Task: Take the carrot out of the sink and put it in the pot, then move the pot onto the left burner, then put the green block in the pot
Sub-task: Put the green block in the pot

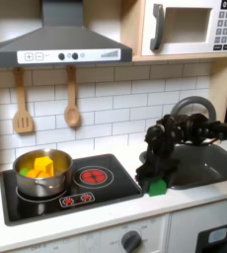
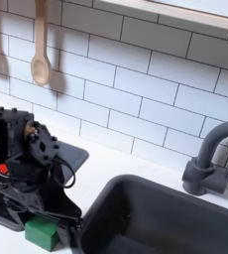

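White tile backs my toy kitchen. Beside the sink (image 1: 209,163), the green block (image 1: 157,185) lies under my gripper (image 1: 152,170); jaws open, how far unreadable. I want square descent before lifting toward the pot (image 1: 41,173).

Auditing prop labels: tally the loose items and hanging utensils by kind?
pot: 1
carrot: 1, in the pot
yellow block: 1, in the pot
green piece: 1, in the pot
green block: 1, on the counter
wooden utensils: 2, hanging
Total: 7
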Robot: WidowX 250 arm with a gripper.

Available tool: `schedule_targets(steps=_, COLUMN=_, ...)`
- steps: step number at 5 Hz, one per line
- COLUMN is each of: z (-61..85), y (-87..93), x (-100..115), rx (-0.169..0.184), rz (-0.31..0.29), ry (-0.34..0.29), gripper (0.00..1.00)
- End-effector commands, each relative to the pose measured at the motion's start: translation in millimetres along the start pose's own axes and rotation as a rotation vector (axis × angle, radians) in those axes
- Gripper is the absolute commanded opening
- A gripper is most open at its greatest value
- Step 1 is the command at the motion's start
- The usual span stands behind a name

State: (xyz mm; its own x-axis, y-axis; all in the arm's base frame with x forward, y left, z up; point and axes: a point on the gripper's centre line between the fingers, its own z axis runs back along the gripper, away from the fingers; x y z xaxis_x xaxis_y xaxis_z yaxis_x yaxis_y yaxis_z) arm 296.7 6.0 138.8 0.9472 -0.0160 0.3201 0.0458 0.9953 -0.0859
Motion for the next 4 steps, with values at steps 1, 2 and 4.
schedule_targets(steps=1, z=1.2, y=-2.0, x=1.2, rx=0.000, rz=0.005, ry=-0.019, gripper=0.00)
schedule_targets(steps=2, z=2.9, y=-3.2, x=2.3, rx=0.000, rz=0.005, ry=-0.029, gripper=0.00)
schedule_targets(steps=4, z=11.2, y=3.3, x=8.1, rx=-0.016, rz=0.022, ry=-0.049, gripper=0.00)
